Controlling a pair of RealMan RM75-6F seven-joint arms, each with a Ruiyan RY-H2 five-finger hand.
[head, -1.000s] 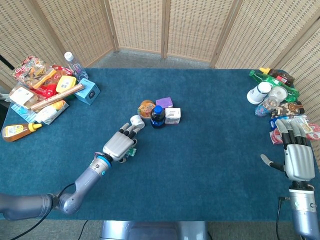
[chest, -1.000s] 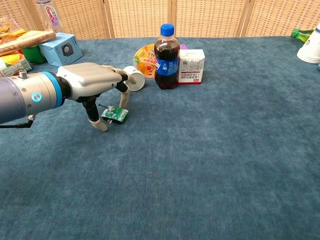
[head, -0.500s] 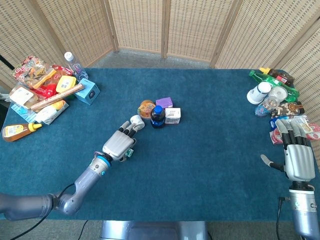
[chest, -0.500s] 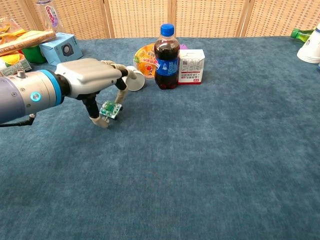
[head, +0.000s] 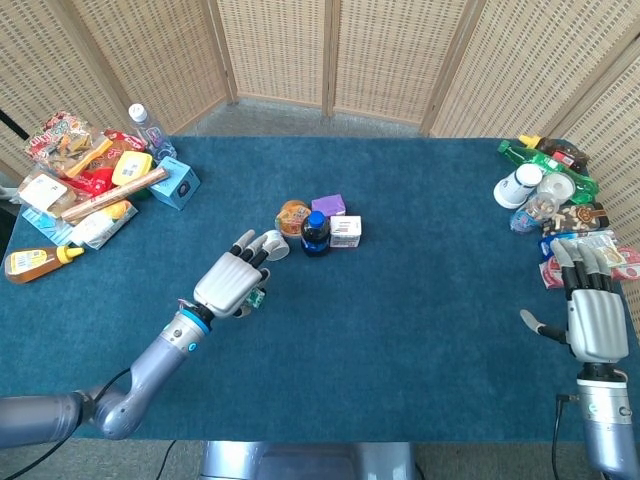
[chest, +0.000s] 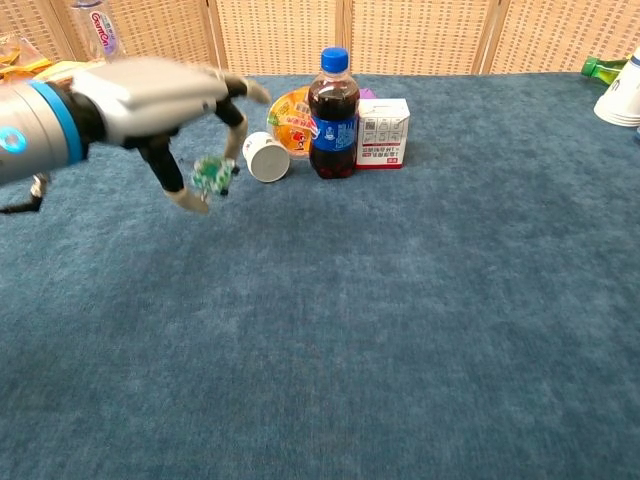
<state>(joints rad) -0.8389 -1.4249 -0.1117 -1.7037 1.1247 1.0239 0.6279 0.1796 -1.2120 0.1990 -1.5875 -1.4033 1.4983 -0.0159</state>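
Note:
My left hand (head: 229, 283) (chest: 160, 105) hangs above the blue cloth, pinching a small green circuit board between thumb and a finger. It is blurred in the chest view. Just beyond its fingers lies a small white cup (chest: 266, 157) (head: 275, 244) on its side. Behind that stand an orange jelly cup (chest: 289, 115) (head: 293, 215), a dark cola bottle with a blue cap (chest: 333, 102) (head: 316, 232), a white carton (chest: 383, 133) (head: 346, 231) and a purple box (head: 328, 205). My right hand (head: 590, 305) hovers flat and open above the table's right edge, holding nothing.
A heap of snacks, a blue box (head: 175, 183) and a water bottle (head: 146, 127) fills the back left corner. A mustard bottle (head: 38, 261) lies at the left edge. Paper cups (head: 522, 185), green bottles and packets crowd the back right, beside my right hand.
My left hand has lifted the green circuit board off the cloth and risen, moving slightly left. The right hand has not moved.

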